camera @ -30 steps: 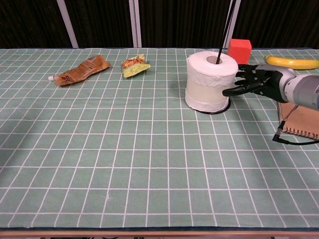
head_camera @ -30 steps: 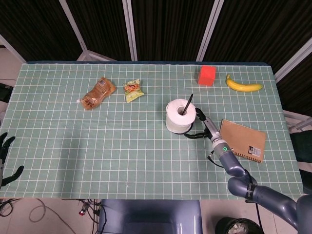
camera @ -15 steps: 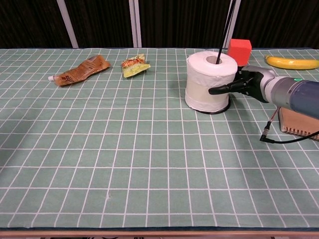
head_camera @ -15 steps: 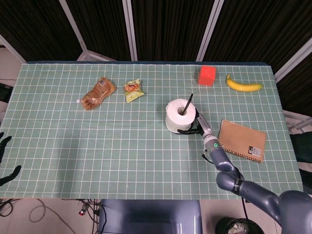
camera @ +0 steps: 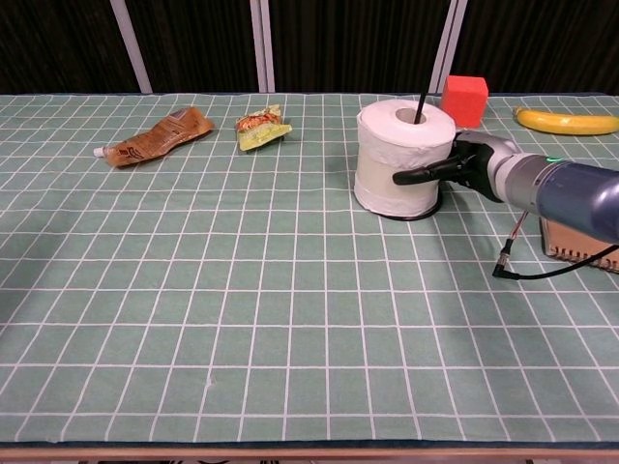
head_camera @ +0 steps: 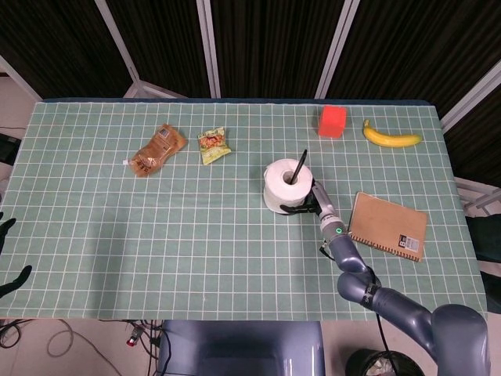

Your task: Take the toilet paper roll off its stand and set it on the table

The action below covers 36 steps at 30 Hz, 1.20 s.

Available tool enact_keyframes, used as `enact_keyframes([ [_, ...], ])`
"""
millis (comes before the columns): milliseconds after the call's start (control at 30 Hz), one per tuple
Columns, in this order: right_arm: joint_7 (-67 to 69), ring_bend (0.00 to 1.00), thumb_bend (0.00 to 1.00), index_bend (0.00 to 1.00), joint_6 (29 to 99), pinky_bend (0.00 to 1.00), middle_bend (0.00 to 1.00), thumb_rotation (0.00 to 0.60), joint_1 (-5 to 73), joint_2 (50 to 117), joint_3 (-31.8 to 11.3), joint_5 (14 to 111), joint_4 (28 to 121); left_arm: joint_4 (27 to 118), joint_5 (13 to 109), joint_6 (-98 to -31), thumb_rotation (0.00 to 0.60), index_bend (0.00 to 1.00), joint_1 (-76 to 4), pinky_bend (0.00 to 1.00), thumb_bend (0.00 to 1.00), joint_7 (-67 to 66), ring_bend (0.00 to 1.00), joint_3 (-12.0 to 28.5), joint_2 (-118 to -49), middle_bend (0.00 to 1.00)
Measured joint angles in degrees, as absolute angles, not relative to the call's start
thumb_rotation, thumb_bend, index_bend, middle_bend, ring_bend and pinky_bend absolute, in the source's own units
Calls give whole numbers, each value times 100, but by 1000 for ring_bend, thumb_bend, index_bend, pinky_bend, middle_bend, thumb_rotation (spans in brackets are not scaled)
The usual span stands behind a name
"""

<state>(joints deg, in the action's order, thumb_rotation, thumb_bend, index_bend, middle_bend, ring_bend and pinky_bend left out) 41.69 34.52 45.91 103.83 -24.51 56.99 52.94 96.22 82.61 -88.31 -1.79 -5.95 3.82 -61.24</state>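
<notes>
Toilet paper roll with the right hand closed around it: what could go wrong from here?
1. The toilet paper roll sits threaded on the stand's thin black rod; a sideways pull rather than a straight lift could snag it and tip the stand.
2. The right hand holds the roll only from one side, so the soft paper may squash or slip.
3. The notebook lies just beside the arm; the swing to set down could knock it.

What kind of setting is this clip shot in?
Most likely a robot lab or data-collection booth: dark folding screens wall in a table covered with a green grid cloth, unrelated props like a banana are scattered on it, and cables trail on the floor.
</notes>
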Motion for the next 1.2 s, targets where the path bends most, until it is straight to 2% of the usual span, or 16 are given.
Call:
enact_keyframes([
  [167,4069,117,0,62,3572,3,114,600,4628,10530,-2545,5622,5159,9621,8252,-8823,600,134,-179,34,224,-583,0,383,-6116,0],
  [367,3926,253,0,179,3638,57,248,600,4657,10636,-2636,5516,5072,9623,8260,-8821,600,136,-178,35,223,-578,0,376,-6108,0],
  [567,3832,349,0,297,3713,111,300,600,4624,10685,-2720,5453,5085,9627,8251,-8836,600,140,-167,34,224,-560,0,381,-6095,0],
  [933,3858,351,0,327,3948,115,301,600,4499,10469,-2811,5687,5577,9627,8243,-8864,600,141,-150,34,224,-537,0,388,-6080,0],
  [1200,3554,351,0,327,4067,115,302,600,4353,9596,-2963,5744,6825,9641,8294,-8894,600,142,-137,34,224,-550,0,369,-6080,0],
])
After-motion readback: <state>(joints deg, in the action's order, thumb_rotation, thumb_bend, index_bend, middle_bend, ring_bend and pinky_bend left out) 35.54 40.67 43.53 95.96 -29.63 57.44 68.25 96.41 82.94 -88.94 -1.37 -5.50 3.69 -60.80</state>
